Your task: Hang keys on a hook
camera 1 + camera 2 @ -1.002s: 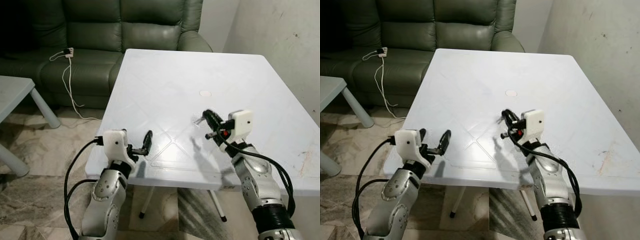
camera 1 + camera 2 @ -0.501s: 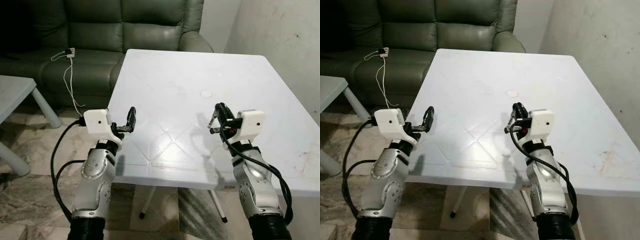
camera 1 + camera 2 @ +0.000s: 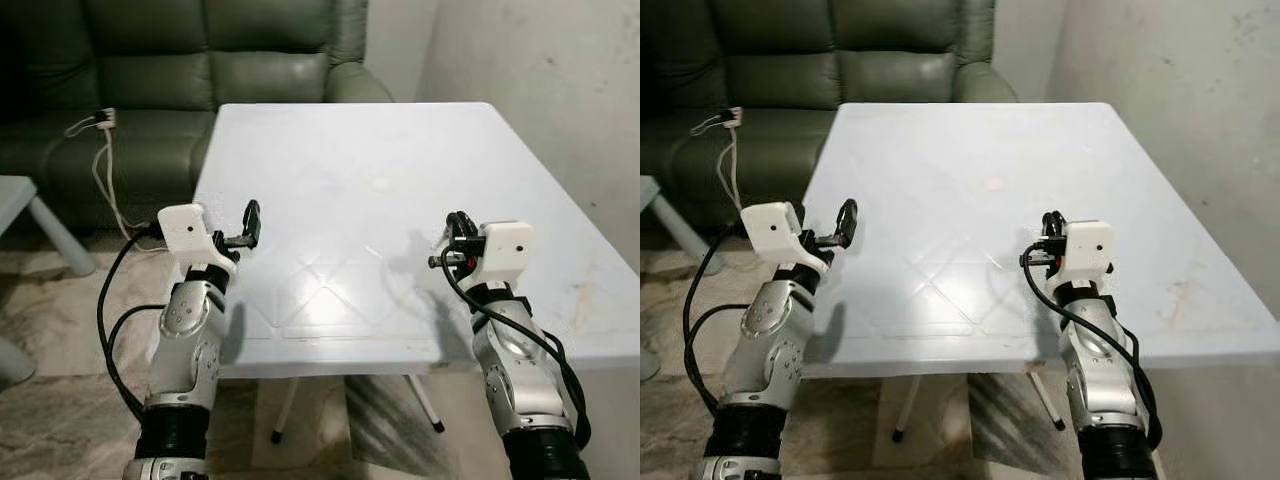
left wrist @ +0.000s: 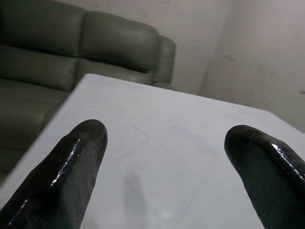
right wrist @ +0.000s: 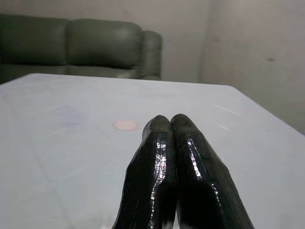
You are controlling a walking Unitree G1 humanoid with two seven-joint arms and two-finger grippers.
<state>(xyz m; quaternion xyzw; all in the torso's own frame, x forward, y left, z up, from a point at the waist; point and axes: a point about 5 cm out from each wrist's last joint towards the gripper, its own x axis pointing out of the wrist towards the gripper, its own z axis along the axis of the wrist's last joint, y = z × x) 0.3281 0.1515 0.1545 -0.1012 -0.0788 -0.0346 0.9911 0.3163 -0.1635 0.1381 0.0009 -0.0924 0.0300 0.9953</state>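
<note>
Right wrist view: right gripper (image 5: 170, 125) fingers pressed together (contents hidden).

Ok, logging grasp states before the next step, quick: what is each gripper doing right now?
Left gripper: open, holding nothing, above the white table.
Right gripper: shut, fingers pressed together; silvery keys held between them.
</note>
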